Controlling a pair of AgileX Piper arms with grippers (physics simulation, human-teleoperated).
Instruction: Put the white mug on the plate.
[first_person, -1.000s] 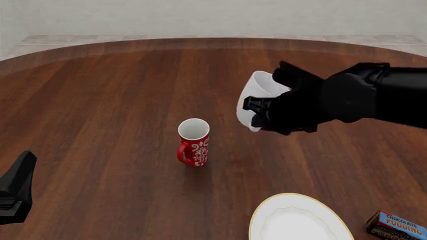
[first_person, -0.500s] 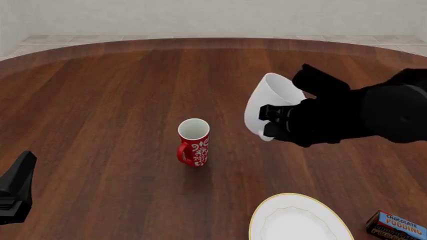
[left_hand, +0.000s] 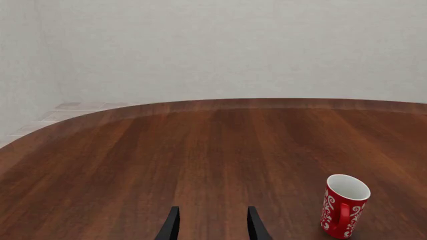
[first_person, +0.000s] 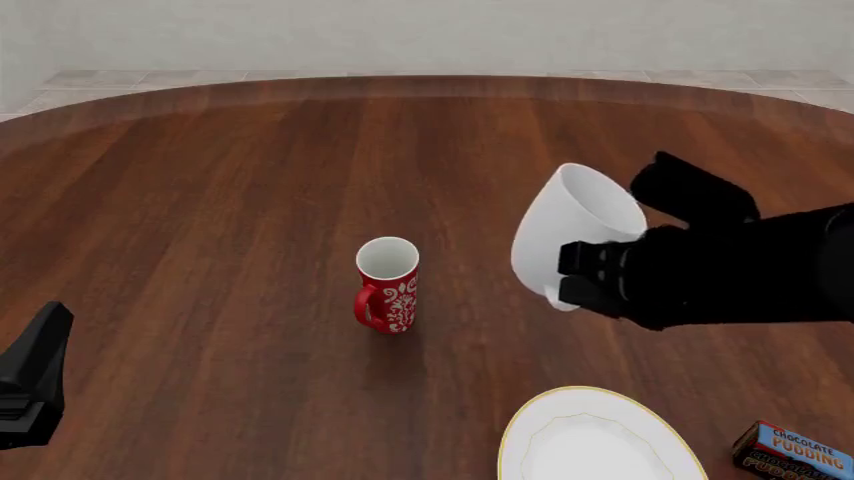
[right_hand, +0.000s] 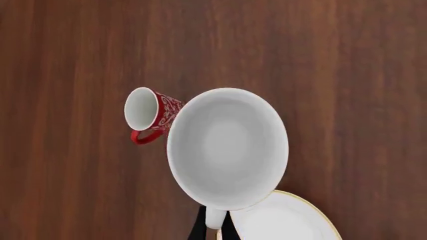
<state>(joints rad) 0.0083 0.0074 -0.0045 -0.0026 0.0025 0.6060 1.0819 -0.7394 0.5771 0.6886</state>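
Observation:
In the air over the table hangs the white mug (first_person: 571, 232), tilted, with my right gripper (first_person: 589, 276) shut on its handle side. The right wrist view looks straight into the white mug (right_hand: 227, 147), and the gripper's fingers (right_hand: 200, 229) pinch its handle. The plate (first_person: 587, 447), white with a pale-gold rim, lies at the table's front edge, nearer than the mug and a little to its right; the plate (right_hand: 283, 222) also shows just past the mug's handle. My left gripper (first_person: 32, 378) rests at the front left, and the left gripper (left_hand: 212, 226) stands open with nothing between its fingers.
A red mug (first_person: 387, 286) with a white floral pattern stands upright mid-table, left of the held mug; the red mug (left_hand: 345, 205) (right_hand: 151, 115) shows in both wrist views. A pudding box (first_person: 791, 452) lies at the front right corner, beside the plate.
My right gripper has carried the white mug to the right and nearer, toward the plate. The left arm and the red mug have not moved.

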